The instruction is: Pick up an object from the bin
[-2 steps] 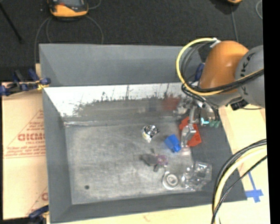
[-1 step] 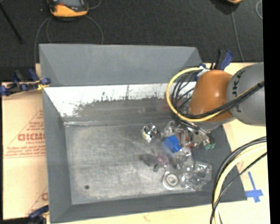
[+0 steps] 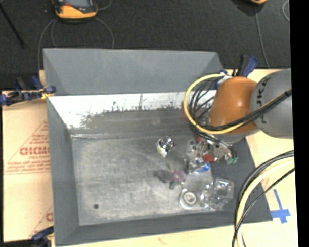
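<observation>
The large grey metal bin [image 3: 110, 170] has sloping walls and a scuffed, flat floor, most of it bare on the left. The grey robot arm [image 3: 278, 106] comes in over the right rim, with a rounded orange cover [image 3: 232, 100] at its wrist and looped black and yellow cables [image 3: 193, 103] hanging around it.

Below the cover, the tool [image 3: 200, 153] is down inside the right part of the bin, close to the floor. It shows as a tangle of dark, red and metal parts, and I cannot tell whether it is spread or pressed together.

A small blue-and-white piece [image 3: 201, 168] lies right under the tool's lower edge, the nearest thing to it. Whether the two touch cannot be made out.

A crumpled clear plastic item [image 3: 218, 191] sits near the bin's front right corner. Just beside it on the left lies a round whitish ring-shaped thing [image 3: 188, 199].

A shiny silver crumpled ball [image 3: 166, 146] rests on the floor to the left of the tool, apart from it. A small purple scrap [image 3: 177, 176] with a dark bit beside it lies between the ball and the ring.
</observation>
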Controlling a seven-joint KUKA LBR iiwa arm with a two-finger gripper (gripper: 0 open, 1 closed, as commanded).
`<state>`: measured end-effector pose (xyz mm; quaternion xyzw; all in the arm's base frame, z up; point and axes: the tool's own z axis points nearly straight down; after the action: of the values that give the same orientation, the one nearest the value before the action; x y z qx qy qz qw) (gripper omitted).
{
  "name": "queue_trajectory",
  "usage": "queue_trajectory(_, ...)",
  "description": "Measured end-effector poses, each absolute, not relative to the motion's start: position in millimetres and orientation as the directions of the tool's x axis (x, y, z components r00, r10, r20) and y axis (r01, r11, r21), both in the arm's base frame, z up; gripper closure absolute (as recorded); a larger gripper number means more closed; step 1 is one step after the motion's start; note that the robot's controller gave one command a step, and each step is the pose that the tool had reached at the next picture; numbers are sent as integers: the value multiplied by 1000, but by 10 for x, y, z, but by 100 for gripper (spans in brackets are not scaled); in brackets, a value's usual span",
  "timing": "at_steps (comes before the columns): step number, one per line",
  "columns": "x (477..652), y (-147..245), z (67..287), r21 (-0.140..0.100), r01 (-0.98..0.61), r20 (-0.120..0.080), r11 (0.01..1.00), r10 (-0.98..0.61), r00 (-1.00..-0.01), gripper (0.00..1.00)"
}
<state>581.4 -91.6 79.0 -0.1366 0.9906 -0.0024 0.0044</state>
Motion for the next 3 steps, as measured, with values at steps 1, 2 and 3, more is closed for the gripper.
queue_trajectory(1,5729,-967,1612,-7,-301,-10,954,-301,-954,100)
queue_trajectory(2,5714,-1011,1937,-1,-94,-9,996,-94,-996,100)
queue_trajectory(3,5708,-1012,1924,-1,-95,-6,995,-95,-995,0)
